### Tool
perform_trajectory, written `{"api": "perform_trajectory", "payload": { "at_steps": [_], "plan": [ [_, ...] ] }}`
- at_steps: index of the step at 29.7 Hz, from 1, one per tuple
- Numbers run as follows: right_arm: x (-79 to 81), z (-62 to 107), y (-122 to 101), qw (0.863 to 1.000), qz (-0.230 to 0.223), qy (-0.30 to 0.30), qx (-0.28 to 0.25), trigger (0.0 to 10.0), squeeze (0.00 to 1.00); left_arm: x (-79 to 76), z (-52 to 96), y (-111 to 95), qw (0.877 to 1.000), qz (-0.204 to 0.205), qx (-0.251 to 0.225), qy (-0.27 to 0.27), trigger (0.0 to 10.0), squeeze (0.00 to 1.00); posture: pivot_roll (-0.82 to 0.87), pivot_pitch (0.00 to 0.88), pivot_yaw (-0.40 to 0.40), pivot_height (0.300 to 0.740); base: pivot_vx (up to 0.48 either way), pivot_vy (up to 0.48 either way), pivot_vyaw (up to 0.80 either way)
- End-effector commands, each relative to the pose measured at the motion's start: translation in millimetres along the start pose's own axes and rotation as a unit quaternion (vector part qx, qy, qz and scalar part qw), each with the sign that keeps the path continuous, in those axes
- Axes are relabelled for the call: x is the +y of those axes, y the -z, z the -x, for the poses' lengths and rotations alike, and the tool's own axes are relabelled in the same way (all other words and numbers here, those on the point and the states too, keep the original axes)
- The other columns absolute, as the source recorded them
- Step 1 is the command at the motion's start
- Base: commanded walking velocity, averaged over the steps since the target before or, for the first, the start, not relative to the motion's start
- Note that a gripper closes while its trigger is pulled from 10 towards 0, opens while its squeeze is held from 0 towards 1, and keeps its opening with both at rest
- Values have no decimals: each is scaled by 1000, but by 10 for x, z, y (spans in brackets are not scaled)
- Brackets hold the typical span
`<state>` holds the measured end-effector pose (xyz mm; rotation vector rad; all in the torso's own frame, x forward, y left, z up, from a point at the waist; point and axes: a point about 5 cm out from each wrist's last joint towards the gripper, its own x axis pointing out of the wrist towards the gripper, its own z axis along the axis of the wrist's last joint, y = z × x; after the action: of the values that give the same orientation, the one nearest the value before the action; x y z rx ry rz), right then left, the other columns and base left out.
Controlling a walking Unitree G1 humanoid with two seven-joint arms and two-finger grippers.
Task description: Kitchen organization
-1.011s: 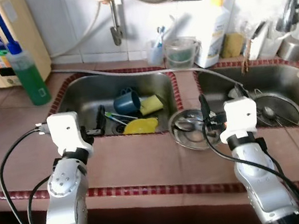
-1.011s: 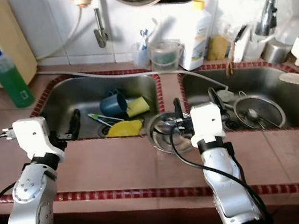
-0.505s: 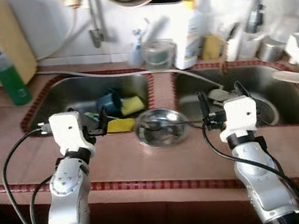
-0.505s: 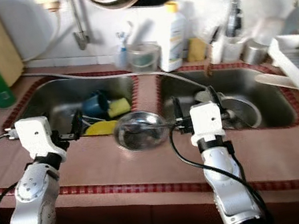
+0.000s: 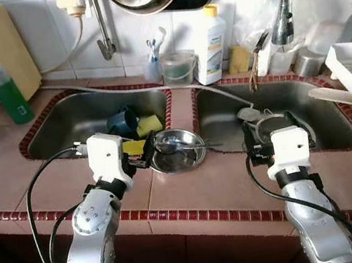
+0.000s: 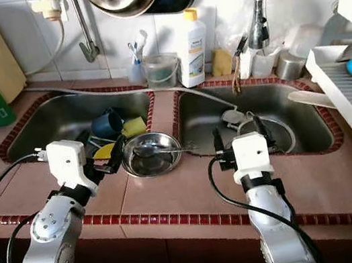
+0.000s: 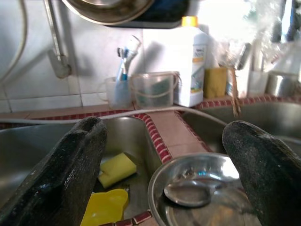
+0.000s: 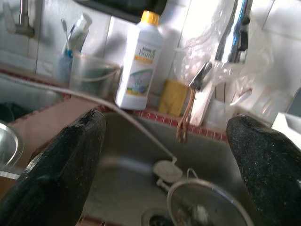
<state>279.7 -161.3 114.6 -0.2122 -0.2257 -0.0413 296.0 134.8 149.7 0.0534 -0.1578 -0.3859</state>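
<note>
Both hands (image 5: 141, 157) spread wide, unladen

I see a silver bowl (image 5: 177, 150) on the reddish-brown tiled table (image 5: 200, 192), edged in dark red. In the steel sink (image 5: 65, 120) lie a yellow sponge (image 5: 149, 124) and a dark blue cup (image 5: 122, 122). A green bottle (image 5: 7, 93) has a blue cap; another bottle (image 5: 210, 44) is white, yellow-capped.

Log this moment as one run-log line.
left hand: open, at steel bowl | right hand: open, over right sink | bowl: on counter, holds spoon
</note>
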Motion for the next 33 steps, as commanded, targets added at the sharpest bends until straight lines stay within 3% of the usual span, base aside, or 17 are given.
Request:
{"api": "perform_trajectory", "payload": {
  "at_steps": [1, 10, 18, 25, 29, 33],
  "plan": [
    [-10, 11, -14, 1000, 4, -6, 0, 10000, 0, -48, 9, -29, 1000, -11, -6, 22, 10000, 0, -188, 28, -24, 732, 0, 0, 0],
    [21, 157, 74, 998, -24, -50, 21, 10000, 0, -135, 30, -51, 998, -18, -5, 59, 10000, 0, -198, 48, -12, 732, 0, 0, 0],
    [43, 158, 82, 997, -29, -70, 25, 10000, 0, -162, 34, -57, 998, -17, -7, 66, 10000, 0, -195, 51, -14, 732, 0, 0, 0],
    [89, 6, -99, 993, -47, -104, -12, 10000, 0, -249, 67, -50, 996, -17, 3, 92, 10000, 0, -189, 51, -20, 732, 0, 0, 0],
    [222, 78, -250, 982, -89, -159, -41, 10000, 0, -368, 104, 5, 992, -35, 17, 123, 10000, 0, -187, 54, -22, 732, 0, 0, 0],
    [258, 114, -266, 979, -98, -171, -41, 10000, 0, -390, 101, 8, 991, -33, 19, 128, 10000, 0, -187, 54, -20, 732, 0, 0, 0]
  ]
}}
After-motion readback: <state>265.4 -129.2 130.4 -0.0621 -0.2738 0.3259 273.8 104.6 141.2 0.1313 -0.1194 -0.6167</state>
